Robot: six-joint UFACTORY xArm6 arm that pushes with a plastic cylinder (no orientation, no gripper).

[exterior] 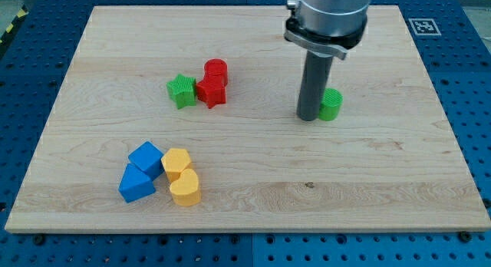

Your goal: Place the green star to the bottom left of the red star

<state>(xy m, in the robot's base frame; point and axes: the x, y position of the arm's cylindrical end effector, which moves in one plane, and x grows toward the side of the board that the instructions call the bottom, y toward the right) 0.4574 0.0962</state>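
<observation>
My tip [308,118], the lower end of the straight dark rod that serves as the end effector, is resting on the wooden tabletop [253,182]. Being a plain rod, it has nothing to open or close and is gripping nothing. Just beside my tip, on the view's right, a green cylinder [331,104] is sitting, seemingly touching the rod.

Well apart from my tip, toward the view's left and slightly higher, the green star [182,90] is lying against the left side of the red star [211,91]. A red cylinder [216,70] is standing directly above the red star, touching it.

Far from my tip, toward the view's bottom left, two blue blocks [140,173] are sitting together, with a yellow block [176,161] and a yellow heart [186,187] just to their right.
</observation>
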